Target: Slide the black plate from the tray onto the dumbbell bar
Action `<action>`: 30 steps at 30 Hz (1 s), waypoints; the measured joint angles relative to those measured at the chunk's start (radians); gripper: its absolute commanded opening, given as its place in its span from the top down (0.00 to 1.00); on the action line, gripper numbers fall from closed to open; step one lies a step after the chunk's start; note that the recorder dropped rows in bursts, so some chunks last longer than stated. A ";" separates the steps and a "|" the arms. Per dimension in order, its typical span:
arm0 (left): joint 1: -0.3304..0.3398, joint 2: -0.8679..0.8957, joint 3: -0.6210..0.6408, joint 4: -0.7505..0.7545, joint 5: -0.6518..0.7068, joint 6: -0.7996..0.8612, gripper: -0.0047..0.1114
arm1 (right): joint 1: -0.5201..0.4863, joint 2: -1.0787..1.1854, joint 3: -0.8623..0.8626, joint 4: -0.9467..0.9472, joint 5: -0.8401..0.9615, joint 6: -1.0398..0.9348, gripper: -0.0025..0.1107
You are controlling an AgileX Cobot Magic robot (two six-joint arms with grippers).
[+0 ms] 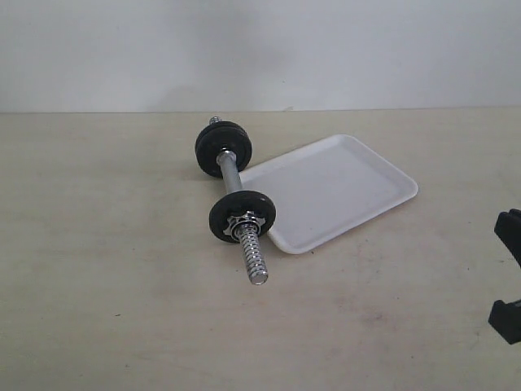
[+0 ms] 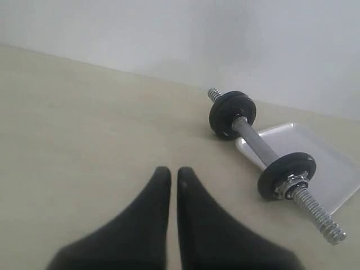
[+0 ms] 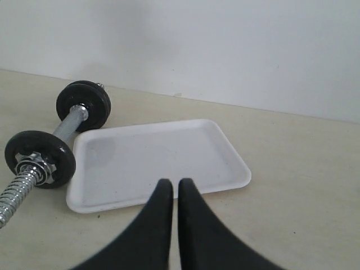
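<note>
Closed right gripper (image 3: 175, 183), chrome threaded dumbbell bar (image 1: 229, 173), black discs (image 1: 264, 213), white tray (image 1: 342, 183)

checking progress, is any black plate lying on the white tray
No, the tray shows only bare white surface, and all three black discs sit on the dumbbell bar.

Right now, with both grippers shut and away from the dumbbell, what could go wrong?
The dumbbell bar rests on its round discs beside the tray; a nudge might roll it.
The tray looks bare, so reaching there for a plate would likely find nothing.
The shut right gripper points at the tray and might push it.
</note>
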 measured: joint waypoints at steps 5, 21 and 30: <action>0.000 0.000 0.000 0.008 0.011 -0.004 0.93 | 0.000 0.000 0.000 0.000 0.000 0.002 0.98; 0.000 -0.113 0.000 0.193 0.023 -0.066 0.93 | 0.000 -0.023 0.000 0.002 0.000 0.002 0.98; 0.000 -0.150 0.000 0.511 0.133 -0.068 0.93 | -0.180 -0.317 0.000 0.013 0.003 -0.029 0.98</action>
